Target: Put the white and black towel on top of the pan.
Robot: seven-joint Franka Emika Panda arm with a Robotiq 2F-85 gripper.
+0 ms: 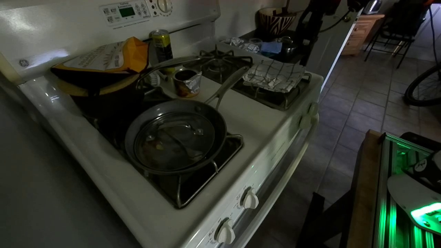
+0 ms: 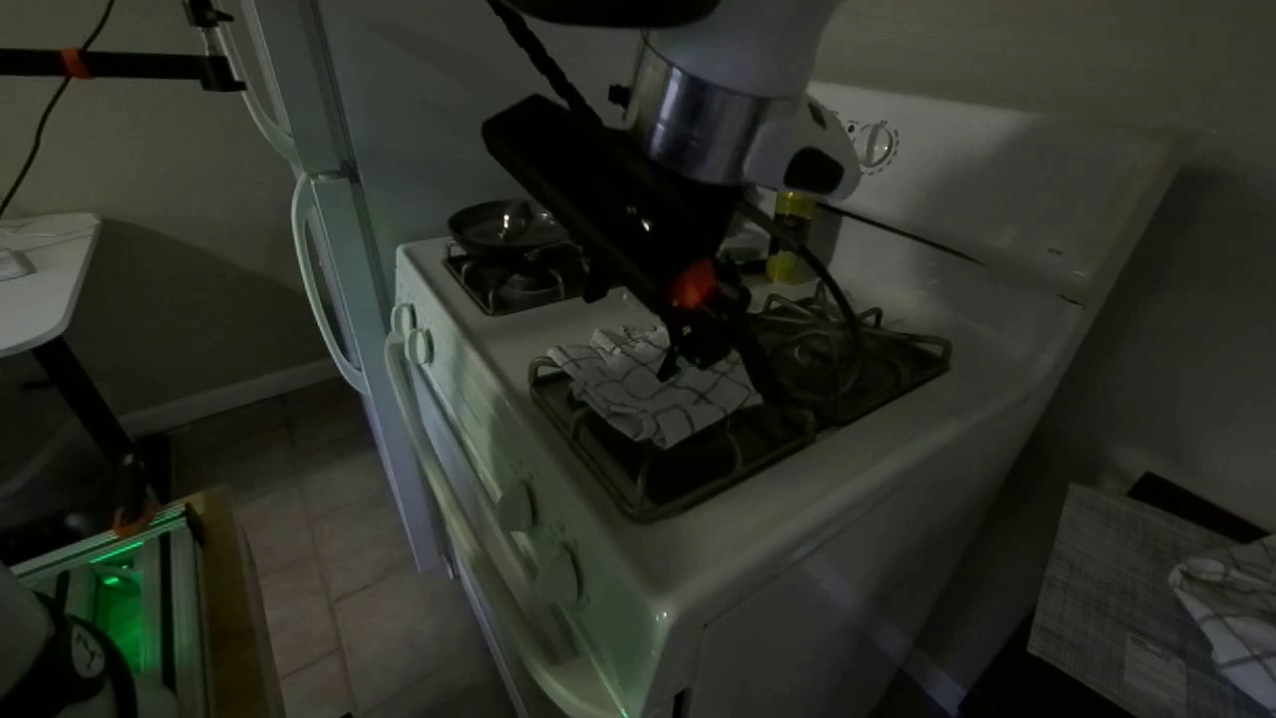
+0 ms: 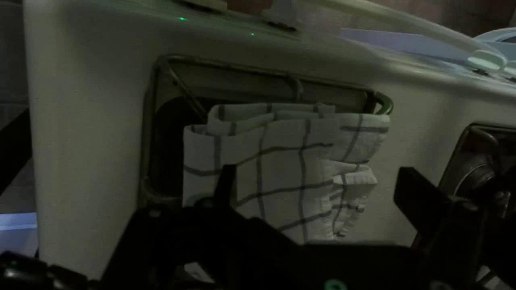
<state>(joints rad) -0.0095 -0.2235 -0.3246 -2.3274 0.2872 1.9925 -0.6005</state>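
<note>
The white-and-black checked towel lay folded, rumpled along one side, on a burner grate of the white gas stove. Over it hung the gripper, its two fingers spread well apart with checked cloth showing between them in the wrist view; whether either one touched the fabric could not be told. On the stove's second grate stood the frying pan, a glass lid resting inside its rim, its long handle slanting toward the towel's grate. Beyond the pan, in an exterior view, were a cup with crumpled foil, a tall yellow-and-black can, and an orange-and-white bag.
</note>
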